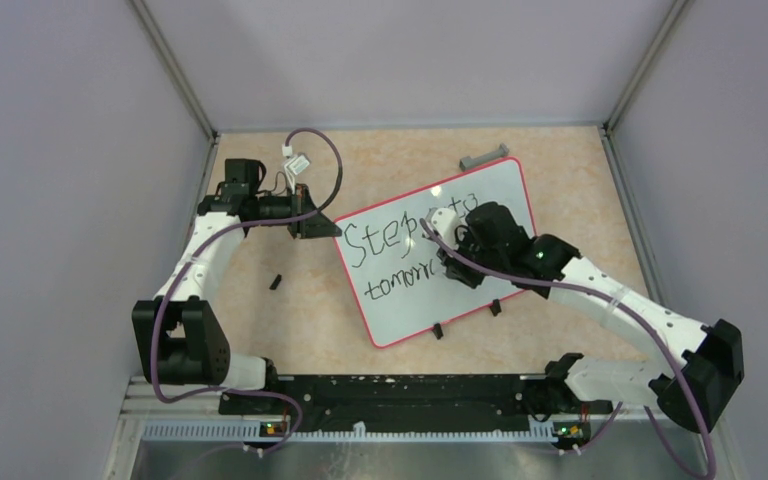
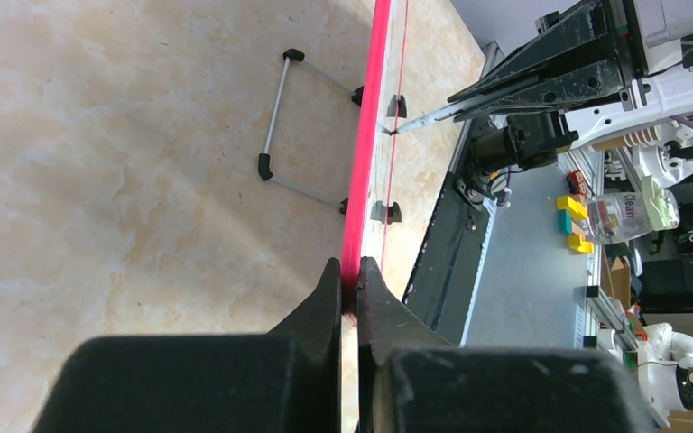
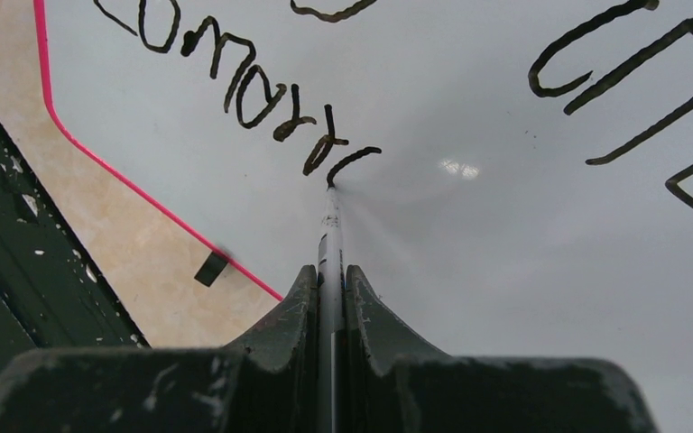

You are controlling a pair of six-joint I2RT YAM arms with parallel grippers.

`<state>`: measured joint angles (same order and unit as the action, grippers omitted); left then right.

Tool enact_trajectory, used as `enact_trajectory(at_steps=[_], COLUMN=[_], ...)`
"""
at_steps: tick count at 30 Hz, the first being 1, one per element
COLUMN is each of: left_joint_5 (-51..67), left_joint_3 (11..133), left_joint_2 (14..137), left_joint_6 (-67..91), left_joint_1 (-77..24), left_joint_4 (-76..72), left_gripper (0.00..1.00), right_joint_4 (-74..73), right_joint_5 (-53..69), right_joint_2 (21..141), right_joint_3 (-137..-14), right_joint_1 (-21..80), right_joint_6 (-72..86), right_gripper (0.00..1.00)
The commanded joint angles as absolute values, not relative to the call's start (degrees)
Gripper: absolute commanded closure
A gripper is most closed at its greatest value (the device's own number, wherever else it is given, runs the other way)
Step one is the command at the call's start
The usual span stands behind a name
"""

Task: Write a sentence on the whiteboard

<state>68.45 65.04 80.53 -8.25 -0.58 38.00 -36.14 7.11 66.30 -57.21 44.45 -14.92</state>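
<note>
Whiteboard sits skewed mid-table, with its long edges running diagonally. A wire frame shows by the clipped edge and may be a prop, so I can't tell if the board lies flat. The left gripper has its fingers pinched tight on the pink rim at the board's far-left corner; that's your anchor. The right gripper is clamped narrow on the marker, with the tip touching the board at the end of a stroke. The sentence has a top line starting with a big S, partly hidden under the right arm. Its second line reads like "tomorro" and looks unfinished, so the step in hand is probably finishing that word. Use light, even pressure and lift cleanly between letters. Follow the board's skewed baseline, not the table's. The surface beyond the tip is bare, so there's room. Hold the left pinch firm, since side force from the marker could swivel the board. Mind the right wrist doesn't smear the ink.
</note>
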Motion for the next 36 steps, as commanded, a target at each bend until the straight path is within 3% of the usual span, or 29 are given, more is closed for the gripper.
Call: enact_trajectory(at_steps=[1, 15, 36], left_joint_5=[66.9, 67.1, 67.1], left_joint_3=[64.9, 65.2, 65.3], left_joint_2=[80.9, 80.8, 81.0], left_joint_6=[-10.5, -10.3, -10.7], left_joint_1=[-1.2, -1.3, -1.2], left_joint_4=[38.2, 38.1, 38.4], left_gripper=[1.0, 1.0, 1.0], right_joint_4=[-36.4, -35.0, -34.5], right_joint_5=[1.6, -2.8, 3.4], right_joint_2=[65.0, 66.1, 68.8], right_joint_3=[-57.1, -61.9, -64.6], right_joint_1=[43.8, 42.5, 43.3], right_joint_6=[-16.6, -16.3, -14.8], right_gripper=[1.0, 1.0, 1.0])
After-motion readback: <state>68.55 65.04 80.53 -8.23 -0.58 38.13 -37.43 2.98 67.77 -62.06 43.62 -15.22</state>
